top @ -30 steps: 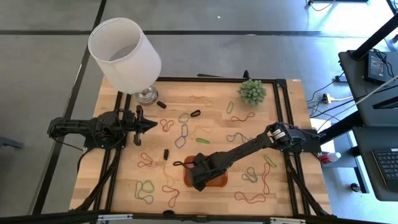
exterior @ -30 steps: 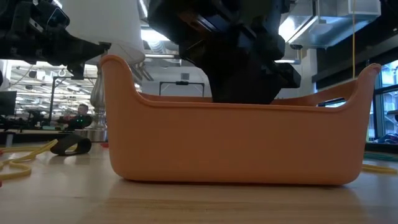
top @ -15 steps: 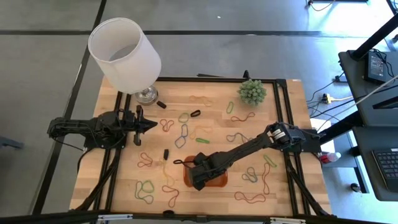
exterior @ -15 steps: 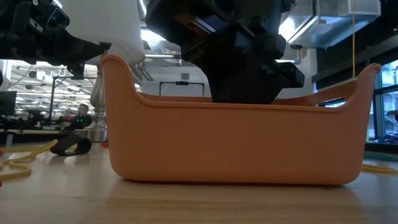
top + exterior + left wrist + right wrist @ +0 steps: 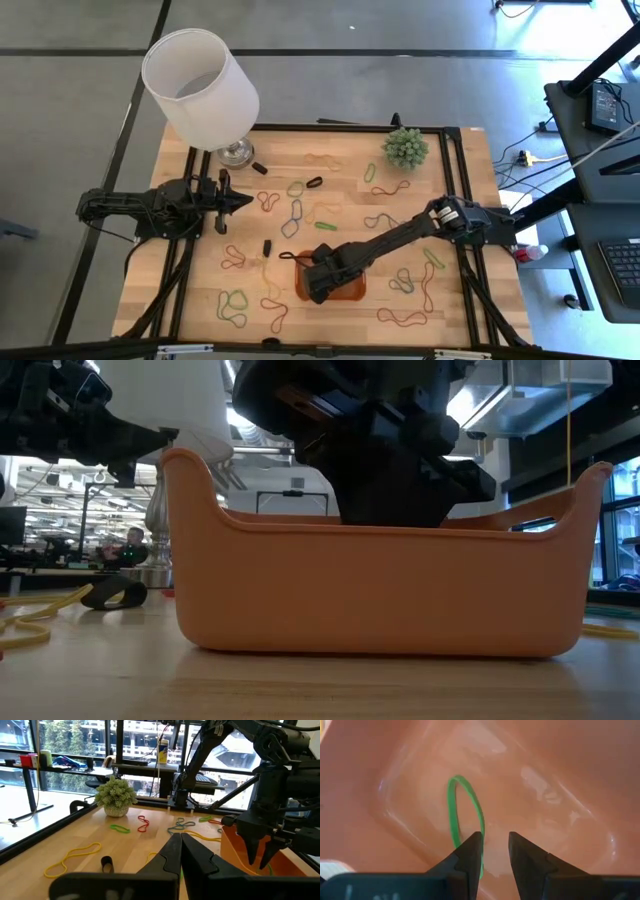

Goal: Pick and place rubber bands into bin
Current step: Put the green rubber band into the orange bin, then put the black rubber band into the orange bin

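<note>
One rubber band [image 5: 465,815] in bin [image 5: 350,292]; right gripper [image 5: 492,851] above it; lamp [image 5: 200,85] table's far-left corner.

Bright, even daylight overall, esp. on the wooden surface [image 5: 330,170] from above; shadows there soft and short. Low view backlit: ceiling strips and windows glare white, arm reads as near-black silhouette, bin [image 5: 380,590] wall evenly lit, foreground wood blurry. Left wrist view: windows blown out a bit, nearest dark pincer [image 5: 180,851] parts soft. Right wrist view: white glare patches on glossy bin floor [image 5: 535,785], green band [image 5: 465,810] sharp, edges of shot blurred.
</note>
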